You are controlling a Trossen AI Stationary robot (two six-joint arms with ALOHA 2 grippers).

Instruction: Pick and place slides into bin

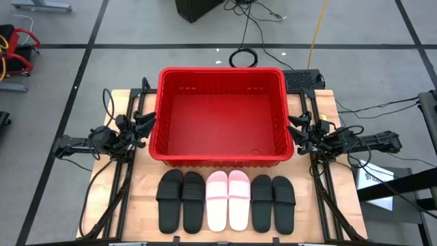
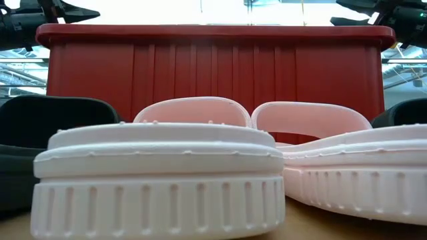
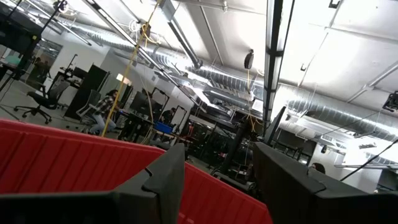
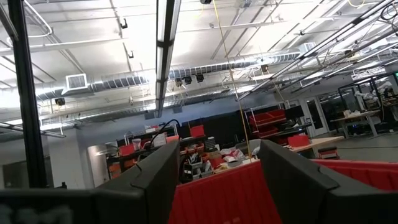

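With my left gripper (image 1: 147, 123) empty and parted beside the bin (image 1: 222, 158), I should reach for the outermost of the slides (image 1: 170, 200), pinching its strap squarely.

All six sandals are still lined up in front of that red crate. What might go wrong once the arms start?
1. The slides lie sole against sole in a tight row, so a gripper's fingers may nudge or catch a neighbour.
2. The bin has a tall front wall; a slide carried low might hit its rim.
3. The left gripper and right gripper, both open, flank the bin and may clip its walls.
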